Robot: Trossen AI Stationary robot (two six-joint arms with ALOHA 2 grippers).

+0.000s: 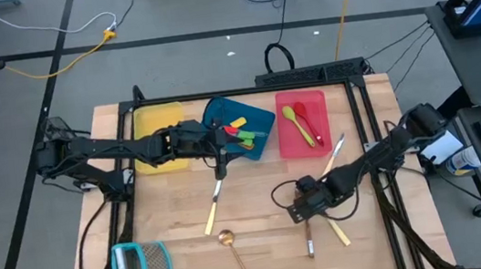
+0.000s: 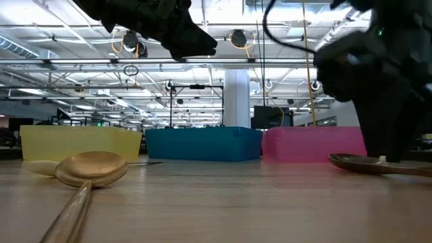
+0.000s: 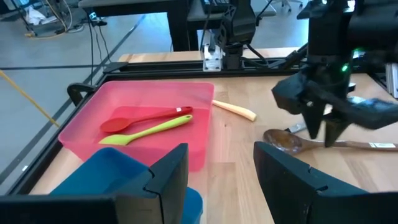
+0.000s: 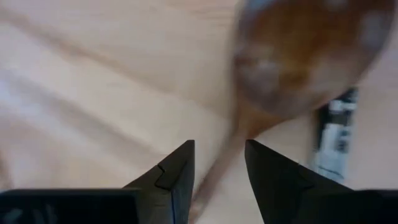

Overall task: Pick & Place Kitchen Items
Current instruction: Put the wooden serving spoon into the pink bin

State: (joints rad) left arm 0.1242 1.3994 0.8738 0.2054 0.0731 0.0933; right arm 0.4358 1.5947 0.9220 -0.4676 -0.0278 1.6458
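Your right gripper stands low over the wooden spoon, which lies on the table's near right, fingers a narrow gap apart astride the neck and gripping nothing yet. Centre the neck between them before you pinch. Your left gripper hangs open and empty above the blue tray.

Blurred wooden spoon on the table, handle between two dark parted fingers.

Right wrist view blurs the wooden spoon, its handle behind the fingers
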